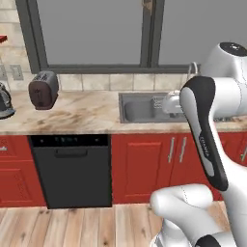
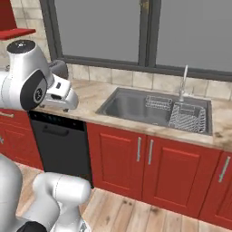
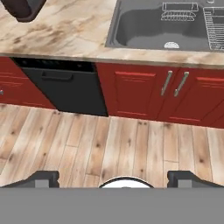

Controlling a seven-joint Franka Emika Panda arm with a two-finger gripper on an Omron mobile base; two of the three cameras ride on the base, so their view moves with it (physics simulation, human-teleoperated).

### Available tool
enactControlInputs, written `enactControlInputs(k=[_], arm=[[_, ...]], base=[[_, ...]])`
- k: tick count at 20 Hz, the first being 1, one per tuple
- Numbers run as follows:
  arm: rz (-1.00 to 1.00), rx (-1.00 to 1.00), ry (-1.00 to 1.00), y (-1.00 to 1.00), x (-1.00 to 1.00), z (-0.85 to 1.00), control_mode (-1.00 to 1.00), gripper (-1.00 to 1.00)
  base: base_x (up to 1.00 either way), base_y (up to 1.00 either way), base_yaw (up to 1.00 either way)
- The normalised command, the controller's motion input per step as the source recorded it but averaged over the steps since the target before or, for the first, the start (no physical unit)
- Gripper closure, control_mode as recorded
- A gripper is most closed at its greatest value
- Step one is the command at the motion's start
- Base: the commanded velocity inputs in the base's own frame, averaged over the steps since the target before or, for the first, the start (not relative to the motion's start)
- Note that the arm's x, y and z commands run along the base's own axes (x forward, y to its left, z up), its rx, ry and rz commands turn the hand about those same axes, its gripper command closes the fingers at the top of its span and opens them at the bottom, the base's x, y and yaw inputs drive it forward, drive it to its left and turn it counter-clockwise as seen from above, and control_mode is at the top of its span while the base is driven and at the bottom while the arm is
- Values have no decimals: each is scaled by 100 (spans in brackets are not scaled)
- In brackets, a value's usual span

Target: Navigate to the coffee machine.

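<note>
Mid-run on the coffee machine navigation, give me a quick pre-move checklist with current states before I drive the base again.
1. Base at the coffee machine: not ok; the base faces the sink and the dishwasher.
2. Which way to drive: cannot tell; the toaster and a kettle stand to the left along the counter.
3. Gripper carries nothing: ok; open, only floor between its fingertips.
4. Floor ahead free: ok.
5. Arm off the counter: ok.
</note>
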Motion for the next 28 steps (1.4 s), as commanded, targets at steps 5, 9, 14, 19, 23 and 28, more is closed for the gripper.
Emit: enactControlInputs(k=[5, 9, 14, 19, 23, 28], arm=[[0, 0, 0, 0, 0, 0, 100, -100], [0, 0, 0, 0, 0, 0, 100, -100], [0, 0, 0, 0, 0, 0, 100, -100], [0, 0, 0, 0, 0, 0, 100, -100], [0, 0, 0, 0, 0, 0, 100, -100], [0, 0, 0, 0, 0, 0, 100, -100]], base=[[6, 89, 52], [65, 100, 10], [76, 100, -16], [62, 100, -25], [52, 100, -23], [46, 100, -18]])
